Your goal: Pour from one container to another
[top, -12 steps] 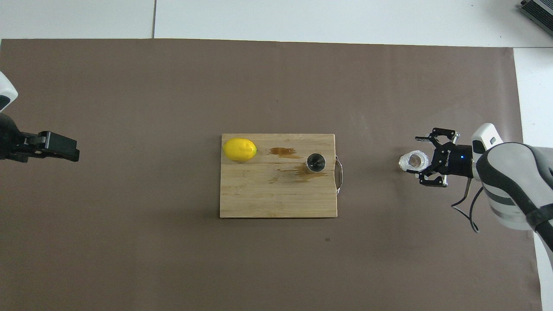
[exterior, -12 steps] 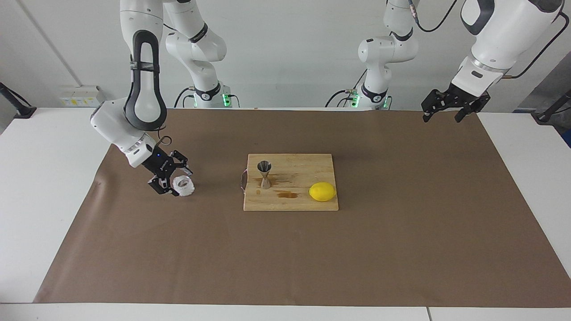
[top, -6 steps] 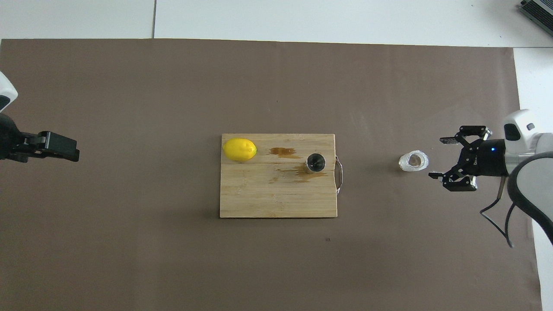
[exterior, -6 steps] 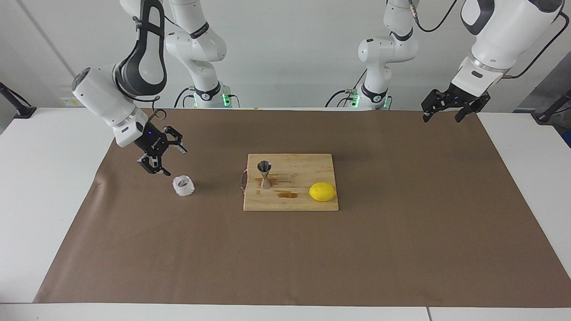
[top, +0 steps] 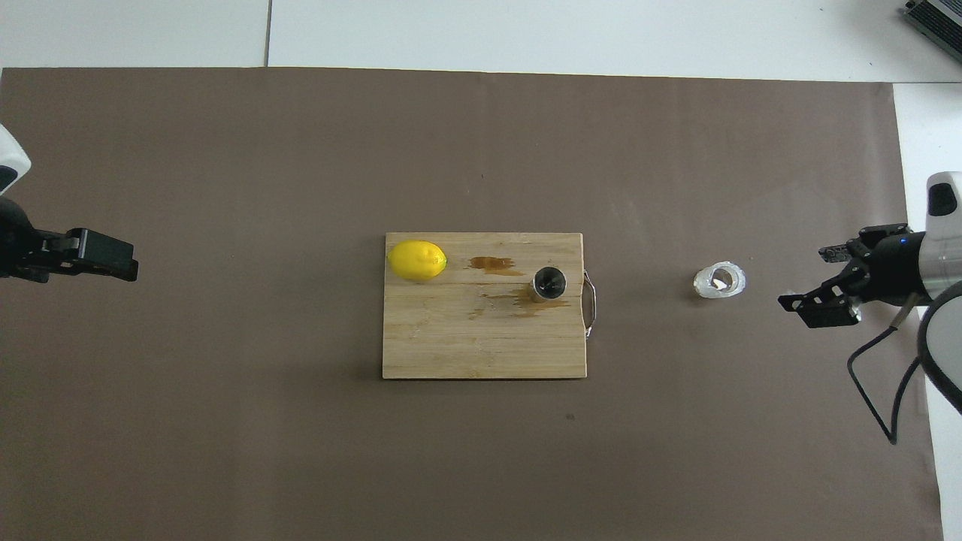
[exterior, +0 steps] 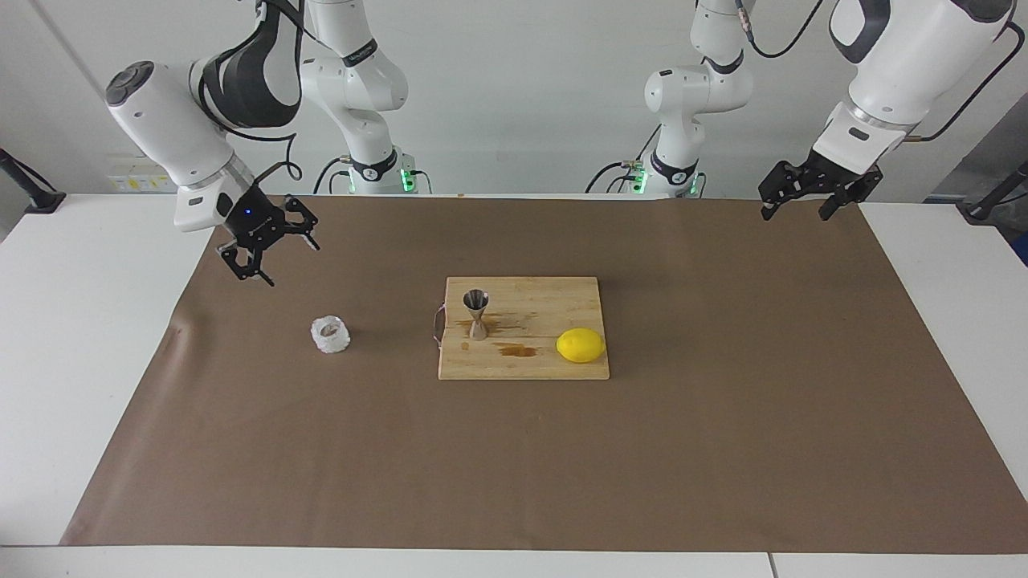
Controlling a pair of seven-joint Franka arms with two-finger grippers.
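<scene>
Rectangular light wooden cutting board point(exterior: 554, 365) point(top: 451, 338) with a metal wire handle point(exterior: 436, 325) point(top: 591, 303) at the right arm's end sits mid-table on a brown paper sheet point(exterior: 723, 449) point(top: 301, 165). Oval yellow lemon point(exterior: 580, 345) point(top: 417, 260) rests on the board's corner toward the left arm's end. Brown liquid stains point(exterior: 516, 349) point(top: 493, 263) mark the board beside the lemon. White tabletop point(exterior: 72, 337) point(top: 526, 30) borders the paper.

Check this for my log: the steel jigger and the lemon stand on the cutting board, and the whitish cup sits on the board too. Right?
Not quite. The whitish cup sits on the brown mat, off the cutting board, toward the right arm's end, as the facing view shows. The steel jigger and lemon are on the board.
</scene>
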